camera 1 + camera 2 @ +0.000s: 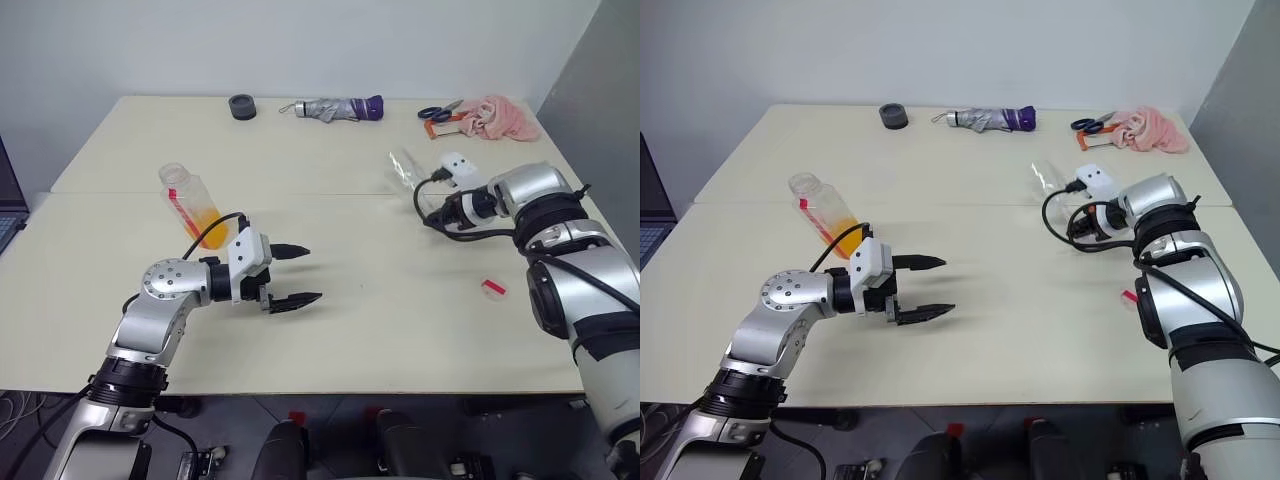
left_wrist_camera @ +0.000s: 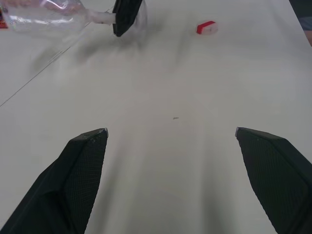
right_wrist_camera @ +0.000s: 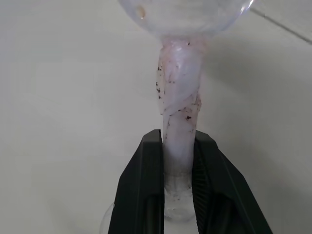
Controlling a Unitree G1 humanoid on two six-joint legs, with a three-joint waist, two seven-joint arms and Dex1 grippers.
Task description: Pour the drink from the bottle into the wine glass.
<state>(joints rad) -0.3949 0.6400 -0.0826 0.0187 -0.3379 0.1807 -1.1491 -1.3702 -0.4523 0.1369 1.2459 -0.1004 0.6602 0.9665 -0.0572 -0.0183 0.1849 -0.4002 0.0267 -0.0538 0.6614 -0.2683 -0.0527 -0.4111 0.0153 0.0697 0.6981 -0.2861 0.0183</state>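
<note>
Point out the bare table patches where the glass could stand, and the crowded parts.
Widest free patch: mid-table between the left gripper and the cap. Also free: between the bottle and the wine glass. Crowded: the far edge, with black roll, umbrella, scissors and pink cloth.

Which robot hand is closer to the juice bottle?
Left. The left tool hangs open just in front of the bottle, not touching it. The right tool is far across the table, shut on the wine glass stem.
</note>
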